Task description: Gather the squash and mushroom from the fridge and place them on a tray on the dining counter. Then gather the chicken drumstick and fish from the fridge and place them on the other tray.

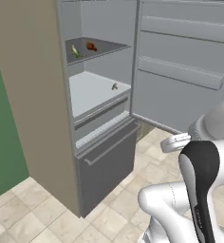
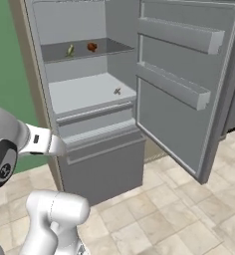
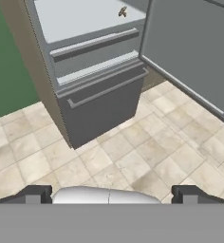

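One fridge (image 1: 104, 156) is seen, tall and grey, with its upper door (image 1: 180, 71) swung wide open to the right and its lower drawer front closed. Two door racks (image 2: 174, 84) are counted on the inside of the open door. Two shelves are visible inside.

On the upper shelf (image 1: 109, 47) two items are counted: one slim yellowish-green item (image 1: 75, 51), upright or slightly tilted, which may be the squash, though it is too small to be told with certainty, and one reddish-orange item (image 1: 91, 46) just beside it to the right, apparently the chicken drumstick. The two lie near each other but apart.

On the lower, pale shelf (image 1: 90, 90) one small brownish item (image 1: 115, 86) is found near the right front corner; it looks like the mushroom, with a short stem. It is also seen in the hand view at the top (image 3: 123, 12).

The pincer (image 3: 112, 192) is held wide open and empty, above the beige tiled floor (image 3: 147, 156) in front of the fridge, well apart from the shelves.
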